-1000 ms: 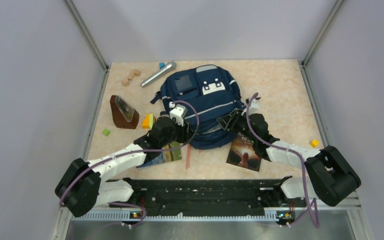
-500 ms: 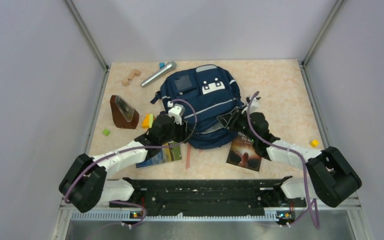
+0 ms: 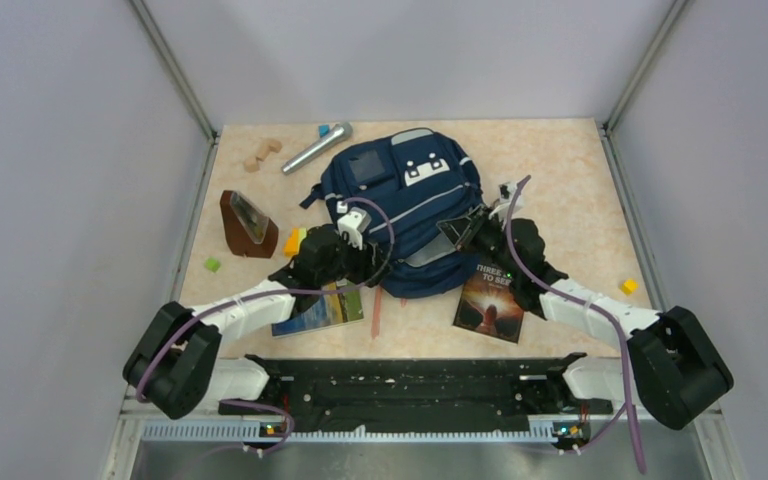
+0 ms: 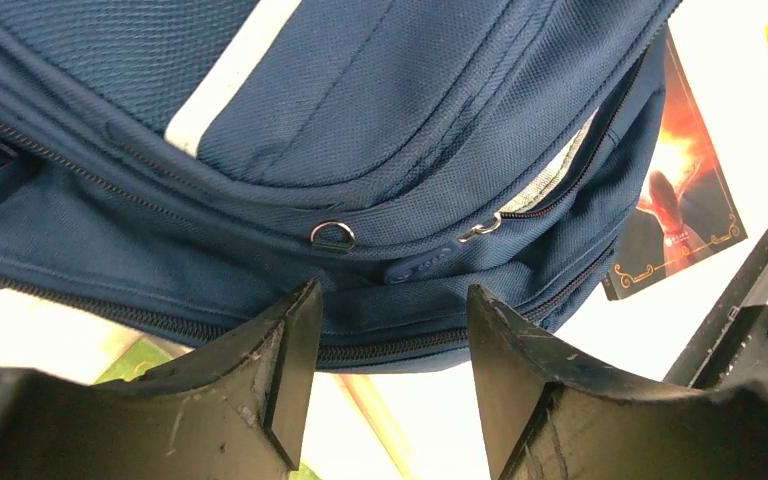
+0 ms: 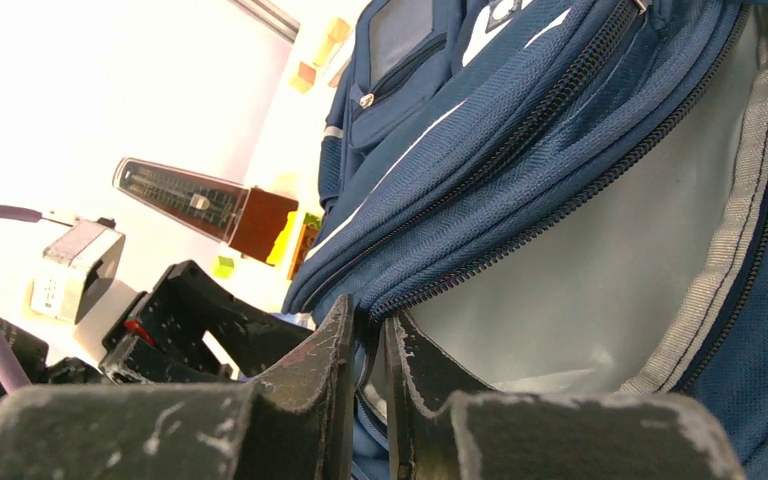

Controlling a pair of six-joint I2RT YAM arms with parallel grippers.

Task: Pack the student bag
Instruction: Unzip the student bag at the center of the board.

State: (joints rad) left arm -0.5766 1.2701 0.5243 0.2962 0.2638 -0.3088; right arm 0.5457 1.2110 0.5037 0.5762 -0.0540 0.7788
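A: Where is the bag lying?

B: It is lying flat in the middle of the table, with its front pocket facing up and its mouth pointing toward the arms.

A: Is anything showing inside it?

B: The main compartment is gaping at the near right corner. The right wrist view is showing pale grey lining there, and further in one cannot tell.

A: What is the right gripper doing?

B: Its fingers are pressing almost together, pinching the zip edge of the bag at that mouth.

A: And the left gripper?

B: It is hovering with fingers spread at the bag's near edge and gripping nothing. A metal ring and a zip pull are sitting just beyond its fingertips.

A: What is lying outside the bag?

B: A dark book is lying just beside the bag, near the right arm. A second book is lying partly under the left arm, with a red stick beside it. A metronome is sitting to the left, and a microphone and wooden blocks are lying at the far left.
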